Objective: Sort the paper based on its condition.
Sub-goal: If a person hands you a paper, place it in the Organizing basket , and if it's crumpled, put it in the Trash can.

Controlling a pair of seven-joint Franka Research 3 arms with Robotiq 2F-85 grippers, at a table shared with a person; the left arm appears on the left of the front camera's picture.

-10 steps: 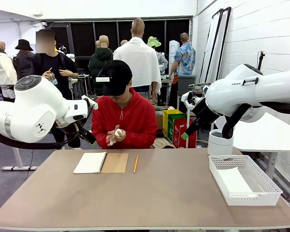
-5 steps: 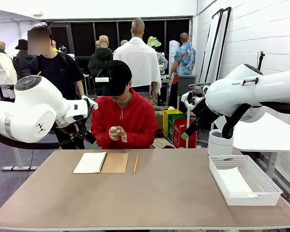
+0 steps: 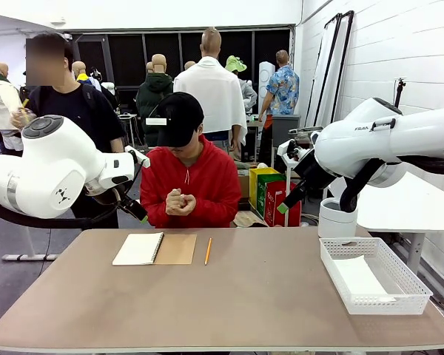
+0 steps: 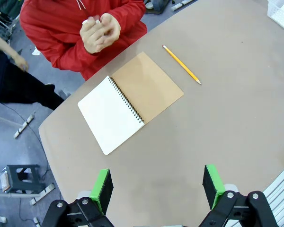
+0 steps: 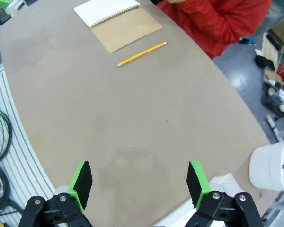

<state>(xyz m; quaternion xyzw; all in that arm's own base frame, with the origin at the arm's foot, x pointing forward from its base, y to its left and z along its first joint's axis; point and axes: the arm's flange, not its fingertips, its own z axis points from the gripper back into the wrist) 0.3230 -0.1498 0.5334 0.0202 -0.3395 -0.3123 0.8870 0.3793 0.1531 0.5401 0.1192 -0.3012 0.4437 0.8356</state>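
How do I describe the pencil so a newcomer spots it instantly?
On the brown table, find the open spiral notebook on the far side, in front of the person in red. The pencil lies just past its brown cover, toward the white basket, not touching the cover. It is the one thin yellow stick there.

The left arm [image 3: 52, 170], at nine o'clock, is white and bulbous — a grey round cap on top, a small black logo below. The right arm [image 3: 385, 144], at three o'clock, bears black lettering and a black cable. The left pincer [image 4: 157, 172] and right pincer [image 5: 138, 172] are black with green pads [image 4: 102, 184].
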